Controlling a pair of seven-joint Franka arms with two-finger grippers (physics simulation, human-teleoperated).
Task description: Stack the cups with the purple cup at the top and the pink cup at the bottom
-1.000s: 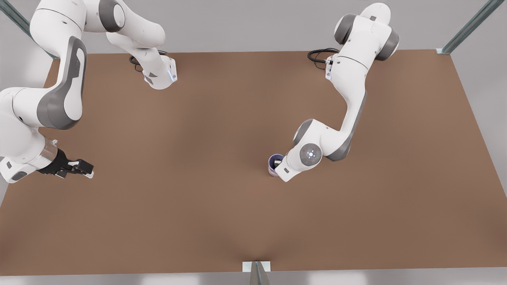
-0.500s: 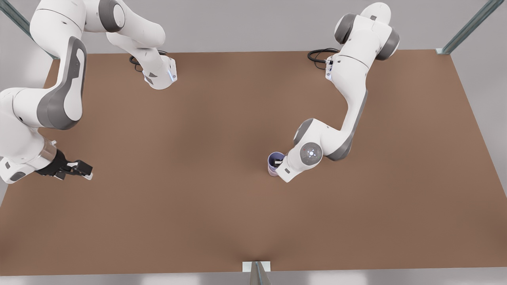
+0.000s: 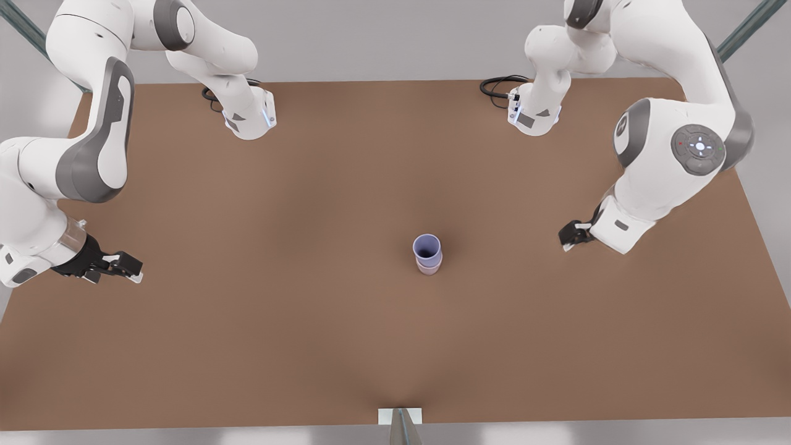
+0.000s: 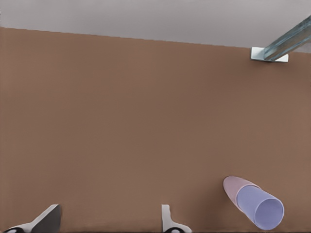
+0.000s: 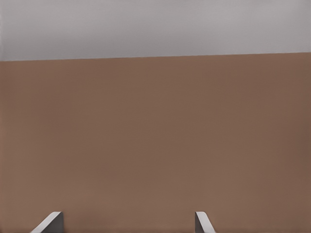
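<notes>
The purple cup (image 3: 427, 247) sits nested in the pink cup (image 3: 428, 267) mid-tabletop (image 3: 309, 321). Left hand (image 3: 126, 267) and right hand (image 3: 568, 236) wait wide, well apart.

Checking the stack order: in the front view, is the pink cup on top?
No, the purple cup sits nested in the pink cup, which stands below it.

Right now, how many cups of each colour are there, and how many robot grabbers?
Pink cup: 1
Purple cup: 1
End effectors: 2, the left end effector and the right end effector, both open
Total: 4
</notes>
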